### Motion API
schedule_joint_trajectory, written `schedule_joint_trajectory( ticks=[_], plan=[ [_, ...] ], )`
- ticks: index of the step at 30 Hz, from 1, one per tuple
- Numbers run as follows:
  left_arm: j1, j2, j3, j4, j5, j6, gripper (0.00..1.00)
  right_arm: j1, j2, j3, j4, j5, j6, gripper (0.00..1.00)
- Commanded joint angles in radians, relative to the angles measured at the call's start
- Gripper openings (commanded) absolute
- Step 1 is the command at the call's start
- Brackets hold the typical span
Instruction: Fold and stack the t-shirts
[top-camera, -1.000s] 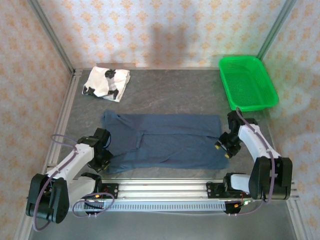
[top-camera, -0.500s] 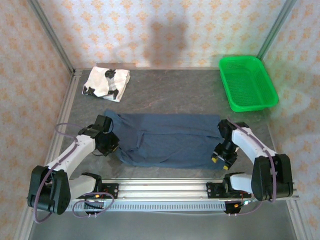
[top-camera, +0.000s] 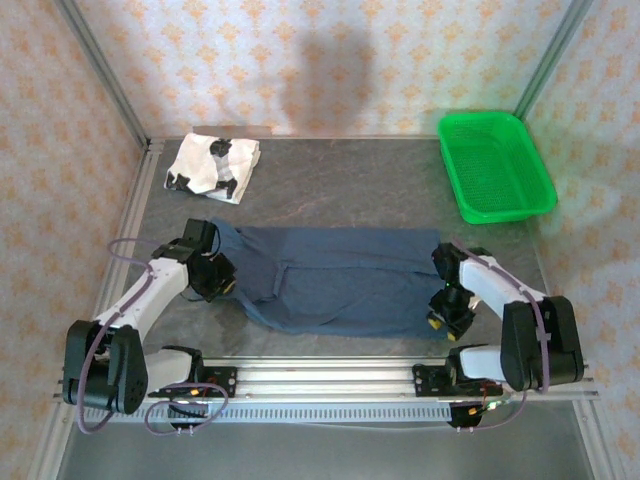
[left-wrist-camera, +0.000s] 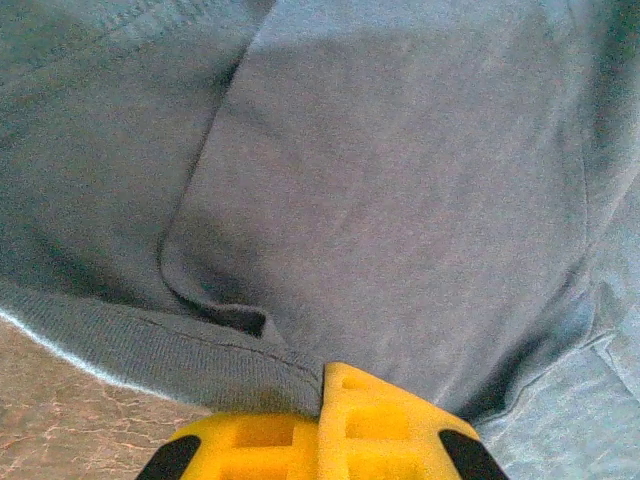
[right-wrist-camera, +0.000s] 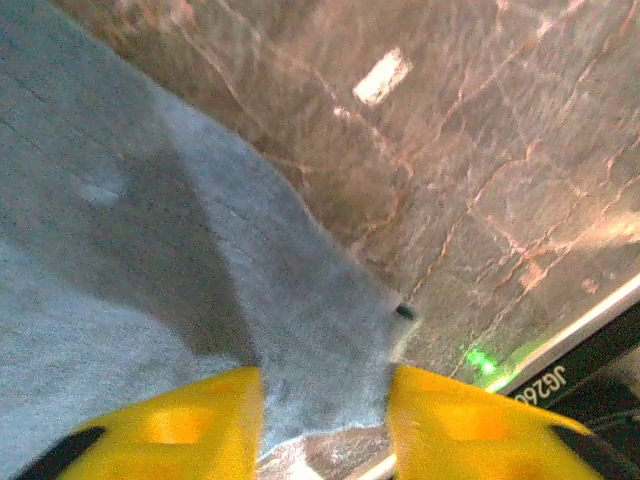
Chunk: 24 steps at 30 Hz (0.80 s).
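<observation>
Grey marbled surface (top-camera: 350, 180) between patterned walls carries the navy t-shirt (top-camera: 340, 275), spread across its middle. The white t-shirt (top-camera: 213, 165) lies folded in the far left corner, well apart from the green basket (top-camera: 497, 165) at far right. Over the last second we see that the left gripper (top-camera: 222, 282), pressed together on the navy hem, has carried the near left corner inward, so that edge now runs slanted instead of square. The right gripper (right-wrist-camera: 322, 385) has dropped to the near right corner. It stands spread astride the cloth, narrower than before but not yet pinching. We judge the fold has begun on one side only, and the right must close before both can lift together.
</observation>
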Motion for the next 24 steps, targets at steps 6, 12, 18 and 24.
schedule_joint_trajectory(
  ticks=[6,12,18,24],
  plan=[
    [0.01,0.042,0.091,-0.042,0.025,0.04,0.03,0.004,0.066,0.1,0.069,0.079,-0.005,0.0],
    [0.01,0.061,0.144,-0.059,0.037,0.061,0.03,0.005,0.061,0.148,0.076,0.082,-0.021,0.0],
    [0.01,0.143,0.245,-0.077,0.042,0.107,0.04,0.005,0.093,0.158,0.095,0.075,-0.039,0.0],
    [0.009,0.26,0.344,-0.078,0.044,0.147,0.03,-0.001,0.108,0.177,0.1,0.077,-0.058,0.0]
  ],
)
